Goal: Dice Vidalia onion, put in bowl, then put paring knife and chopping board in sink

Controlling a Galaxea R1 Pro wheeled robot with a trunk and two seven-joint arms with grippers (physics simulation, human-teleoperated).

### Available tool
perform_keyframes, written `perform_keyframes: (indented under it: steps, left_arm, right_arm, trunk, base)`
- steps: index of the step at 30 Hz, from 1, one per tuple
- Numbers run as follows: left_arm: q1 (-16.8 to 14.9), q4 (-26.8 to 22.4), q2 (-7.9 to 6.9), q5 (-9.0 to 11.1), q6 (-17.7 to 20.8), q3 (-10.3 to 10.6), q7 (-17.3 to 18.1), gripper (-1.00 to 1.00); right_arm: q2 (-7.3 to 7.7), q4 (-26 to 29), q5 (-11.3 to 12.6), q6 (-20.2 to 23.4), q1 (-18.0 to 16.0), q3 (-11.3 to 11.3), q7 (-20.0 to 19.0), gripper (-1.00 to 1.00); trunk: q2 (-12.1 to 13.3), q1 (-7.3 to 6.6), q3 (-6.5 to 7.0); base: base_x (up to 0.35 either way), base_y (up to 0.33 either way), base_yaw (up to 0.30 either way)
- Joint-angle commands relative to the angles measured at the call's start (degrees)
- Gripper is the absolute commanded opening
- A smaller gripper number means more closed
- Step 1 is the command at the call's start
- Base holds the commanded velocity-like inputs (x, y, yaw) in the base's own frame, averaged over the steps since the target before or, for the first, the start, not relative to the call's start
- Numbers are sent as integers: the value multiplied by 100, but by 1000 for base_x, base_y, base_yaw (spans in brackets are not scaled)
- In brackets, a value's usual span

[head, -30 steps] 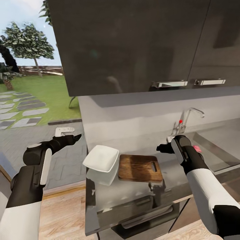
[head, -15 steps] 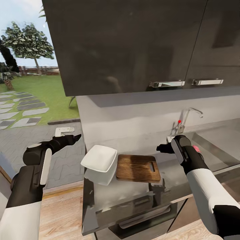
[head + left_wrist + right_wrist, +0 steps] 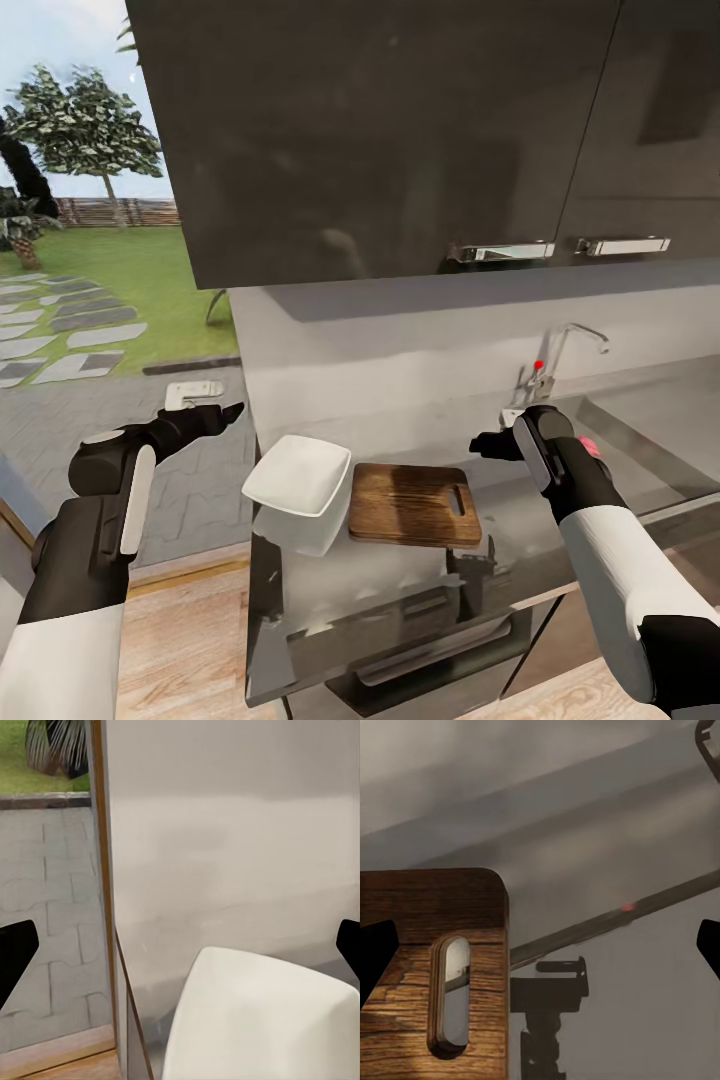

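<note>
The first step, fetching the Vidalia onion (image 3: pixel 592 446), is judged not yet begun: a pink bulb is glimpsed in the sink (image 3: pixel 655 440), just behind the right forearm, beyond the chopping board (image 3: pixel 415 505). The right claw (image 3: pixel 484 443) is held just off the board's handle end, fingers apart and empty; the left claw (image 3: pixel 222 412), likewise spread, hangs beside the bowl (image 3: pixel 298 475). The right arm should be swung over the basin before it is lowered.
</note>
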State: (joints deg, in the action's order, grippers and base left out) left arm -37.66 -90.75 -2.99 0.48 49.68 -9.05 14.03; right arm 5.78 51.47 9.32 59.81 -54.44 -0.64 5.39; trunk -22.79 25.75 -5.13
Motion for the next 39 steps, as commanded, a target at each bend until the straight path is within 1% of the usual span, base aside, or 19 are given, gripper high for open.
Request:
perform_keyframes:
  steps: [1,39]
  left_arm:
    - [-6,-4,0,3,32,-7,20,100]
    - [-10,-4,0,4,31,-1,20,100]
  right_arm:
    - [2,4,62,19,-5,-7,57,100]
    - [2,6,62,19,-5,-5,51,100]
  trunk:
    - [-13,4,-13]
    - [-13,4,-137]
  base:
    - [0,0,0]
    - [0,0,0]
